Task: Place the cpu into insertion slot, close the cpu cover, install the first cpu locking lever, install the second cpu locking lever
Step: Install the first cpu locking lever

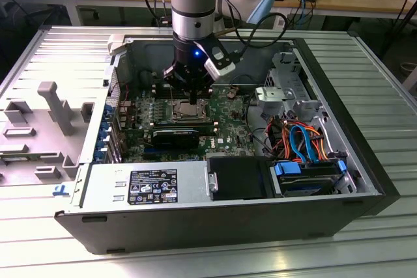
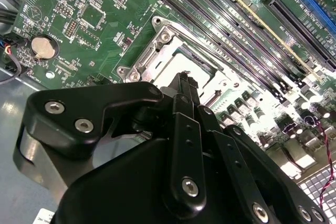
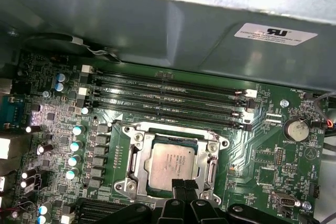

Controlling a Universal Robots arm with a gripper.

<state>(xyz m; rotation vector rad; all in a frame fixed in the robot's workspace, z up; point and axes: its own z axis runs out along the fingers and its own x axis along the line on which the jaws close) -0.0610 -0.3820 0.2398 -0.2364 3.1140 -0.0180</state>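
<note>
The cpu [image 3: 169, 165] is seated flat, silver top upward, in the insertion slot [image 3: 137, 157]; the clenched jaws of the gripper [image 3: 182, 184] are held above it.

- The gripper [image 3: 184, 188] hangs over the insertion slot [image 3: 170, 163], the space above the socket open.
- Memory slots [image 3: 168, 100] run just beside it.
- The case wall [image 3: 173, 30] rises beyond them.
- Capacitors [image 3: 76, 148] flank the other side.
</note>
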